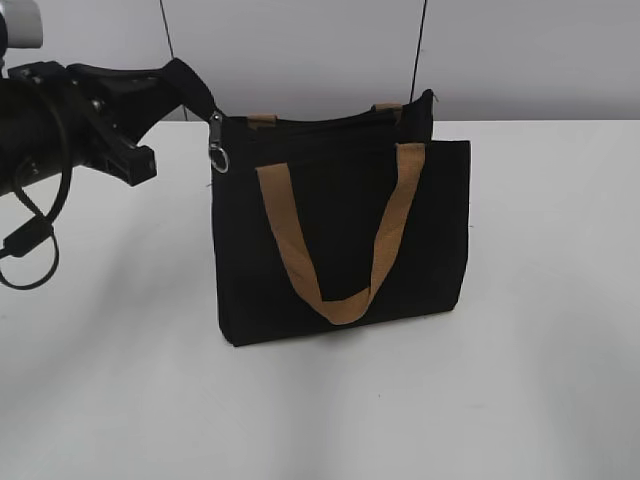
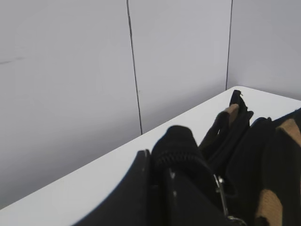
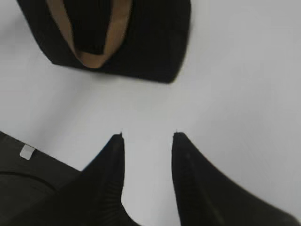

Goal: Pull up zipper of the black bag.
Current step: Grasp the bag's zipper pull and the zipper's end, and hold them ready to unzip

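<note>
The black bag stands upright on the white table, with a tan handle hanging down its front. My left gripper is at the bag's top left corner, shut on the end of the black zipper strip. The zipper's silver pull tab with its ring hangs free just below that end; it also shows in the left wrist view. My right gripper is open and empty over bare table, short of the bag's lower edge. It is out of the exterior view.
The white table spreads around the bag. A grey panelled wall stands close behind it. The left arm's body and cable hang over the table's left side.
</note>
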Motion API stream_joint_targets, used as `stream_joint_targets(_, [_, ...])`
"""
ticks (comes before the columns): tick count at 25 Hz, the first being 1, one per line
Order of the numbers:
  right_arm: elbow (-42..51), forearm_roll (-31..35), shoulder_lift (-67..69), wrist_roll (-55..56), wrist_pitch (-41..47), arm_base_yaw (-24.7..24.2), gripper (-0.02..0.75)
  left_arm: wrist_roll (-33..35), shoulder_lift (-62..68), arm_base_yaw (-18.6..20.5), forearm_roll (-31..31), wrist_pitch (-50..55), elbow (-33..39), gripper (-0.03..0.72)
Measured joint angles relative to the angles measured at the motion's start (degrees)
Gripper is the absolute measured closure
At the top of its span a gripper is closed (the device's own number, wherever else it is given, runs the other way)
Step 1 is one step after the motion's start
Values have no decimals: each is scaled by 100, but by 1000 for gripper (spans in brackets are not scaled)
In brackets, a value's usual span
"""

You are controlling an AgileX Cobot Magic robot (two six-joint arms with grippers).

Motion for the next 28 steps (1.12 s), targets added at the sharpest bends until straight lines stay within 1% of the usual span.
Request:
stream_joint_targets(4, [0, 613, 849, -841, -697, 289, 464, -91, -18, 0, 0, -23, 0, 673])
stream_joint_targets(8, [-35, 1240, 1852, -1498, -1158, 772, 464, -158, -67, 0, 0, -23, 0, 673])
stream_joint_targets(13, [-542, 2021, 3491, -2398, -1368, 1464, 464, -246, -110, 0, 0, -23, 0, 673])
stream_joint_targets(16, [-1101, 2424, 4352, -3065, -1426, 1837, 464, -315, -110, 0, 0, -47, 0, 674])
stream_joint_targets(21, [-2097, 2629, 5573, -3913, -1458, 2279, 464, -360, -110, 0, 5, -169, 0, 674])
stream_joint_targets(28, [-3352, 2647, 6926, -4091, -1485, 2634, 464, -432, -110, 0, 5, -273, 0, 674])
